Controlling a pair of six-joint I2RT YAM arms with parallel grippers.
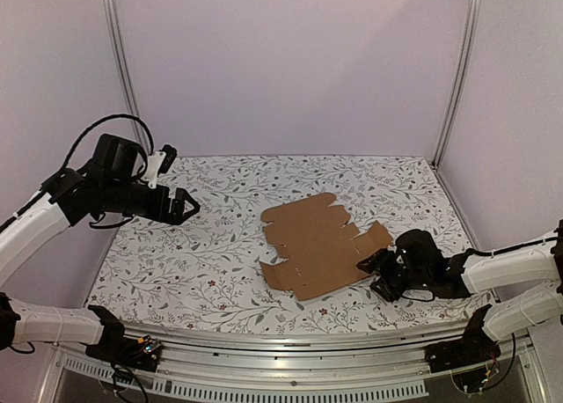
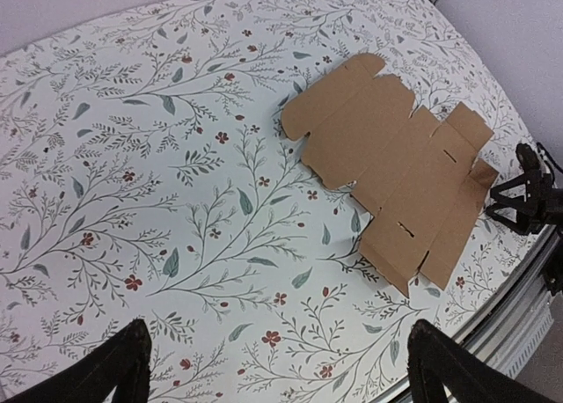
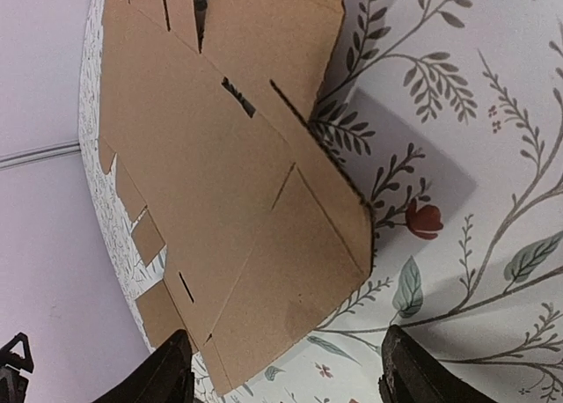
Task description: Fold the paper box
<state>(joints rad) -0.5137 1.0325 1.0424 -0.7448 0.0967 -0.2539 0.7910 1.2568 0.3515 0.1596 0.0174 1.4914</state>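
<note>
Nothing readable shows in any view: no text, label, brand, number or sign. The paper box (image 1: 321,245) is plain brown cardboard with no print on the face that shows. The table cover (image 1: 193,253) carries only a pattern of leafy twigs and small red flowers, with no lettering in it.

2 white arms (image 1: 26,236), black wrists (image 1: 119,192), black cables (image 1: 106,118).
</note>
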